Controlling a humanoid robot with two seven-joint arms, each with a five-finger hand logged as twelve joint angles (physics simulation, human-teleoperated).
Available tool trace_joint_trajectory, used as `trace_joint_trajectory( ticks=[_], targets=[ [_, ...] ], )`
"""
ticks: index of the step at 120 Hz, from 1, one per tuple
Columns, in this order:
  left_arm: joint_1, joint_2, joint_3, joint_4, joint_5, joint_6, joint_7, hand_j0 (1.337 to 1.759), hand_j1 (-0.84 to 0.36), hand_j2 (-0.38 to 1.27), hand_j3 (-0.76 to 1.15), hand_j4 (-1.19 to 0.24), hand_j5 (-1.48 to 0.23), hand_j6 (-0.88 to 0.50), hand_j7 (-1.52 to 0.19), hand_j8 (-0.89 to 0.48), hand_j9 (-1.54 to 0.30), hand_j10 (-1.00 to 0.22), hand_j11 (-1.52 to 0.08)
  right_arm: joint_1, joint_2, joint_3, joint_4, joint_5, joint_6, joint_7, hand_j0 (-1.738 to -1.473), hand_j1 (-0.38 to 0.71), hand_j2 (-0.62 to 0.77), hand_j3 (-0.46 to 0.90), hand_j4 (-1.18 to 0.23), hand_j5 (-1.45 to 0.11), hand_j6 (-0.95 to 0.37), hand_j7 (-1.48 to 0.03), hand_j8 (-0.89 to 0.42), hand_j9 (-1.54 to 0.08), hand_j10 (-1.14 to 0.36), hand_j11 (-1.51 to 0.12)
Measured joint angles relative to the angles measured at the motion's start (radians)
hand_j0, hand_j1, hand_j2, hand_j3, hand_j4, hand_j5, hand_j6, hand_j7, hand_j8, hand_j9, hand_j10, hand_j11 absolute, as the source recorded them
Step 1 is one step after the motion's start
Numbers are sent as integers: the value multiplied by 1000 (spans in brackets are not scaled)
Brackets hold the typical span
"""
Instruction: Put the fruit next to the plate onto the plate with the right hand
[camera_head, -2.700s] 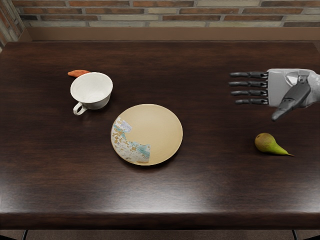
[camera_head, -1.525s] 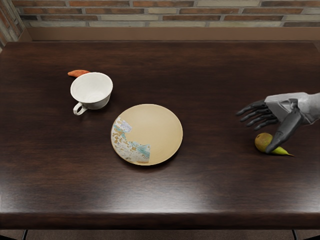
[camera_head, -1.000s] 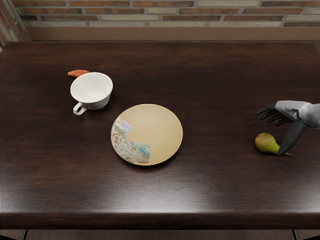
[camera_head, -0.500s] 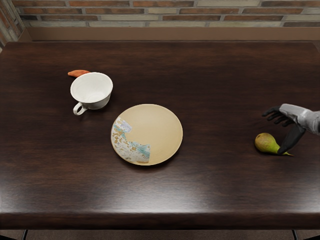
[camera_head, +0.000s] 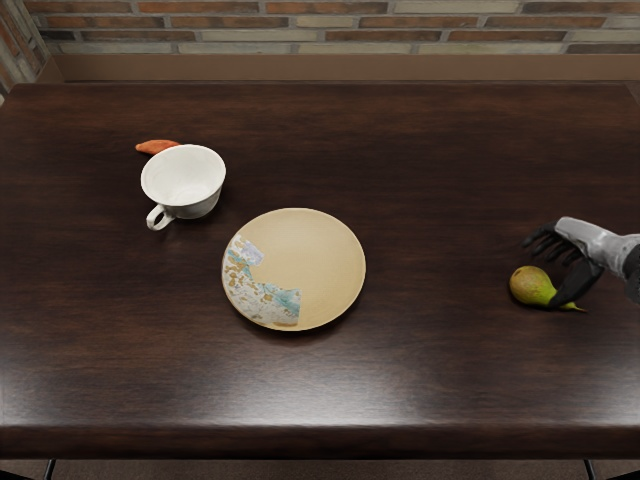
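- Progress is early: the pear (camera_head: 533, 286) lies on the table (camera_head: 400, 150), well apart from the plate (camera_head: 312, 248) and off to its right, so nothing has been lifted or carried yet.
- Right hand (camera_head: 574, 250) reaches in from the right edge and hangs just over the pear's narrow end. Its fingers (camera_head: 545, 240) are bent downward and a little apart, behind the fruit, with the thumb crossing the stem end. They are not closed round it; whether the thumb touches cannot be told.
- Left to do, by my reckoning: close on the pear, lift it, carry it leftward across the table and set it on the plate.
- Pear: green-yellow, smooth skin, rounded body tapering to a point, lying on its side; likely to roll if nudged.
- Plate: shallow, round, matte tan, with a pale blue patterned patch at its lower left.
- Table: dark, glossy wood with visible grain.
- Cup (camera_head: 183, 180): white, glazed, with a handle, standing beyond the plate to the left; a small orange vegetable (camera_head: 157, 146) lies just behind it.
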Motion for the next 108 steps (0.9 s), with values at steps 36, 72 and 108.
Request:
trace_joint_trajectory(
  ticks=[36,72,108],
  targets=[
    [0,0,0,0,0,0,0,1658,348,0,0,-1,-1,-1,-1,-1,-1,-1,-1,0,18,-25,0,-23,-45,0,-1658,42,-60,0,-335,-429,-338,-428,-336,-429,-335,-429],
    [0,0,0,0,0,0,0,1658,348,0,0,-1,-1,-1,-1,-1,-1,-1,-1,0,31,-50,0,-42,-77,0,-1658,21,-56,0,-318,-407,-321,-406,-319,-407,-318,-406],
    [0,0,0,0,0,0,0,1658,348,0,0,-1,-1,-1,-1,-1,-1,-1,-1,0,53,-65,0,-58,-111,0,-1658,25,-57,0,-321,-410,-323,-409,-322,-410,-320,-410]
  ],
)
